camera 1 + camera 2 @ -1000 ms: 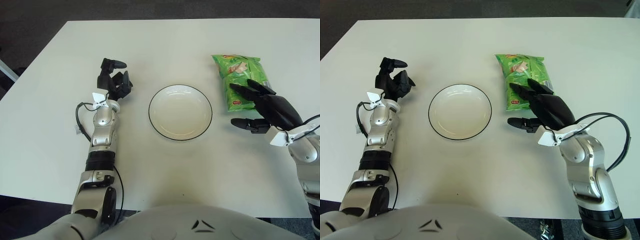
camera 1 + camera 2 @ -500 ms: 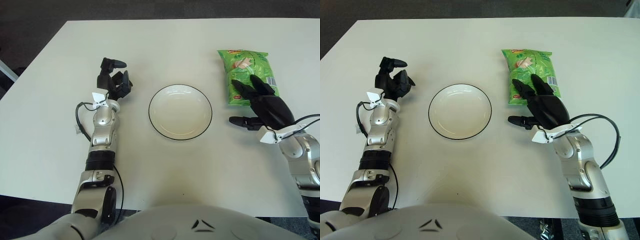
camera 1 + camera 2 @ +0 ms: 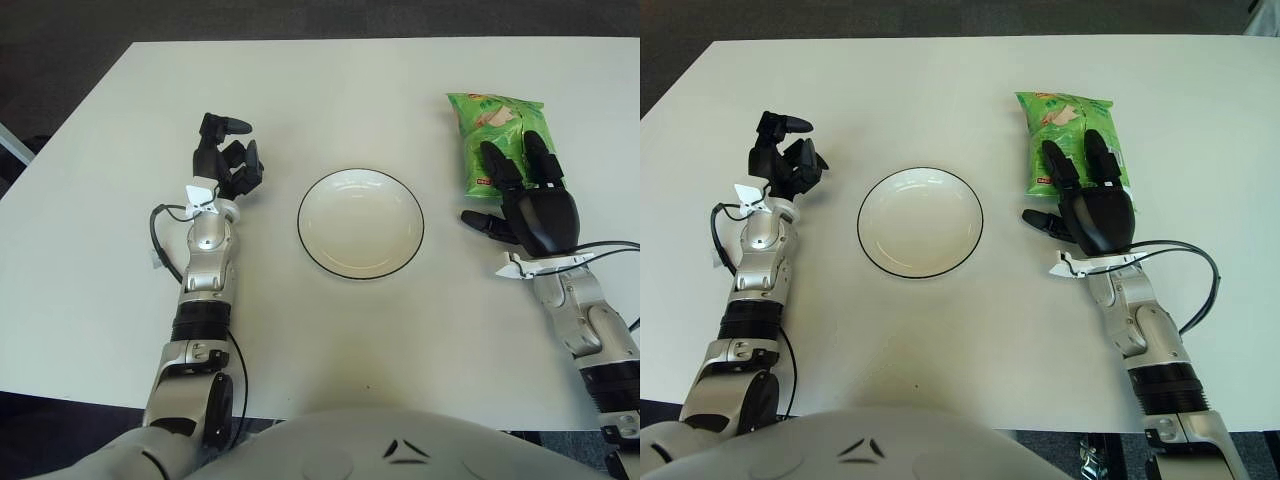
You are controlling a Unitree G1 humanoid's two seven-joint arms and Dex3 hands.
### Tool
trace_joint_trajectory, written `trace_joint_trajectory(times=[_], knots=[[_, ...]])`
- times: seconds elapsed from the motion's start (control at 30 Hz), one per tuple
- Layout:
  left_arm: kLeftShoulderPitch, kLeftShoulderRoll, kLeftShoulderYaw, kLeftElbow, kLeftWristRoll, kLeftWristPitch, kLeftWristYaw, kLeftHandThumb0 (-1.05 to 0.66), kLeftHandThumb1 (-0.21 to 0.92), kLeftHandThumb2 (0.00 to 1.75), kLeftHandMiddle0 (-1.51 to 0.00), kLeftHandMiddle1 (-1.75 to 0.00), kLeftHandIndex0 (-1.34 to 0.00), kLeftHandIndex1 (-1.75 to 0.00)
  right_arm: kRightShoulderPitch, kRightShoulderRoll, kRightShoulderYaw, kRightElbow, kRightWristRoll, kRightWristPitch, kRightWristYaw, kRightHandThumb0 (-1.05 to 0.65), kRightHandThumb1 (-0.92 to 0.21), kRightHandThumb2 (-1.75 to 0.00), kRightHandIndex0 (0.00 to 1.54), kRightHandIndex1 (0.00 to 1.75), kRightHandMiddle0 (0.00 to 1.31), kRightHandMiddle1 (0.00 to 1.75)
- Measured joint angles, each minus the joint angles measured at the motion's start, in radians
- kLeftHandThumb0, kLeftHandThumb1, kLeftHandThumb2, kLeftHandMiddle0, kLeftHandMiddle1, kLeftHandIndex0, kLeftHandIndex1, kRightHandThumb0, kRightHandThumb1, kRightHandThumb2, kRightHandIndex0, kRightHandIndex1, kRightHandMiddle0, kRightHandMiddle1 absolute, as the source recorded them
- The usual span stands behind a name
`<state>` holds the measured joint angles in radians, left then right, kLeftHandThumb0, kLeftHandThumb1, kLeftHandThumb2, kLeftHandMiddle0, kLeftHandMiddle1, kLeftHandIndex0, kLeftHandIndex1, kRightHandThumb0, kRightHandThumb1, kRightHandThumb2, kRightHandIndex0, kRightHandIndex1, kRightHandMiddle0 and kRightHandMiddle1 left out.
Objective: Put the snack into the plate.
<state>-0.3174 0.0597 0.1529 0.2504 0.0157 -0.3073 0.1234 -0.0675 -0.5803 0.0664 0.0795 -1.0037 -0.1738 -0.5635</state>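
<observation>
A green snack bag (image 3: 492, 126) lies flat on the white table, right of a white plate with a black rim (image 3: 360, 223) in the middle. My right hand (image 3: 528, 195) rests over the bag's near end with two fingers (image 3: 497, 167) stretched along it and the thumb out to the left on the table; the fingers are spread, not closed round the bag. The same hand shows in the right eye view (image 3: 1090, 195) on the bag (image 3: 1068, 120). My left hand (image 3: 226, 165) stays parked left of the plate, fingers curled, holding nothing.
The white table (image 3: 320, 90) has its far edge along the top and its left edge slanting down at the left. A black cable (image 3: 158, 240) loops beside my left forearm. The plate (image 3: 920, 222) has nothing on it.
The bag has slid right and turned more upright on the table. My right hand has swung with it, from pointing left across the bag to lying straight along it. The left hand has not moved.
</observation>
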Motion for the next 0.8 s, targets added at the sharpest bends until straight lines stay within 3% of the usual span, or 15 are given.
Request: trace_joint_trajectory(times=[0.13,0.3,0.5,0.53,0.63,0.73,0.8], knots=[[0.000,0.000,-0.003,0.012,0.031,-0.025,0.026,-0.37,0.73,0.76,-0.83,-1.75,-0.32,-1.75,-0.049,0.002,0.022,0.065,-0.037,0.013,-0.148,-0.83,-0.92,-0.63,0.00,0.00,0.26,0.04],[-0.005,0.000,-0.008,0.022,0.042,-0.041,0.042,-0.37,0.73,0.77,-0.83,-1.75,-0.32,-1.75,-0.071,0.001,0.034,0.098,-0.027,-0.004,-0.224,-0.77,-0.92,-0.64,0.00,0.00,0.29,0.05],[-0.007,0.002,-0.013,0.026,0.042,-0.045,0.051,-0.38,0.72,0.78,-0.84,-1.75,-0.32,-1.75,-0.055,-0.002,0.035,0.076,-0.015,-0.010,-0.243,-0.44,-0.92,-0.34,0.36,0.06,0.55,0.16],[-0.007,0.003,-0.013,0.026,0.042,-0.045,0.052,-0.38,0.72,0.79,-0.84,-1.75,-0.33,-1.75,-0.051,-0.003,0.035,0.070,-0.015,-0.010,-0.250,-0.41,-0.92,-0.32,0.38,0.31,0.52,0.63],[-0.006,0.004,-0.015,0.026,0.042,-0.045,0.052,-0.38,0.72,0.79,-0.85,-1.75,-0.33,-1.75,-0.048,-0.009,0.039,0.065,-0.018,-0.027,-0.299,-0.37,-0.92,-0.29,0.31,0.86,0.48,1.19],[-0.007,0.005,-0.016,0.026,0.042,-0.045,0.053,-0.38,0.71,0.79,-0.85,-1.75,-0.33,-1.75,-0.049,-0.023,0.044,0.068,-0.020,-0.064,-0.357,-0.12,-0.92,-0.30,0.26,1.33,0.50,1.29],[-0.006,0.006,-0.017,0.026,0.042,-0.045,0.053,-0.38,0.71,0.79,-0.85,-1.75,-0.33,-1.75,-0.051,-0.031,0.048,0.073,-0.016,-0.096,-0.379,-0.07,-0.92,-0.32,0.25,1.45,0.50,1.33]])
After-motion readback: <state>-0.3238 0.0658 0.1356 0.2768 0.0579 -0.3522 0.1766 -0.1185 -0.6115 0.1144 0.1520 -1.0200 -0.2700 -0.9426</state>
